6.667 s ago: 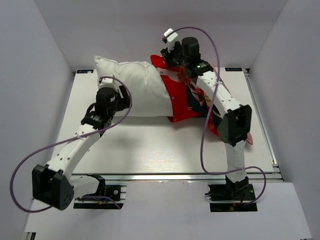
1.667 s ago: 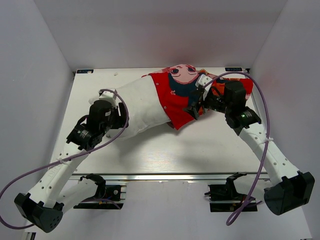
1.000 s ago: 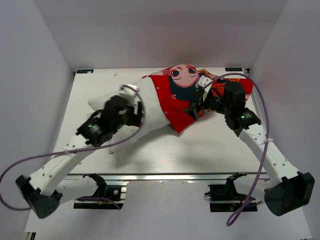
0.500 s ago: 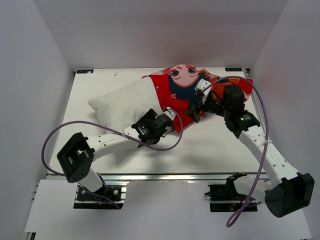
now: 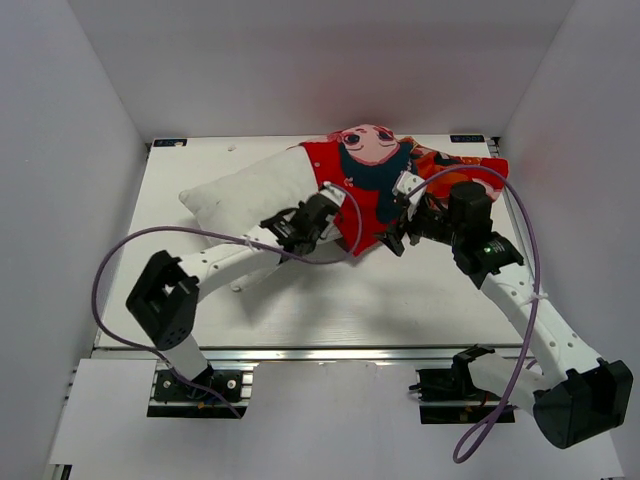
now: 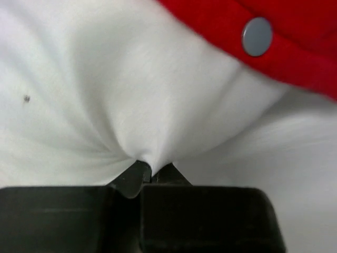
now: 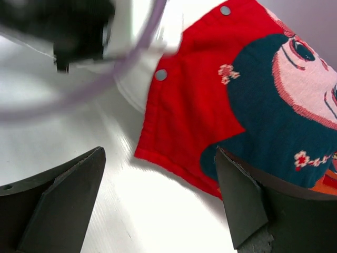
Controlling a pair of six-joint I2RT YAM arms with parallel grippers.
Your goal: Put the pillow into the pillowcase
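Pillow (image 5: 240, 195) lies along the far side of the table (image 5: 400, 300), left end bare & right end inside the red pillowcase (image 5: 360, 190). Left gripper (image 5: 326, 207) is pinched tight on pillow cloth just by the case's rim. Right gripper (image 7: 158, 153) is wide open w/ nothing in it, at the case's near edge.

Pillow (image 5: 245, 195) left on table (image 5: 450, 300), right end inside pillowcase (image 5: 375, 185).

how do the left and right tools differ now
The left tool is shut, pinching the plump white fabric pillow; the right tool is open, gripping nothing. The left is on the pillow; the right faces the corner of the bright red printed pillowcase. Both are black.
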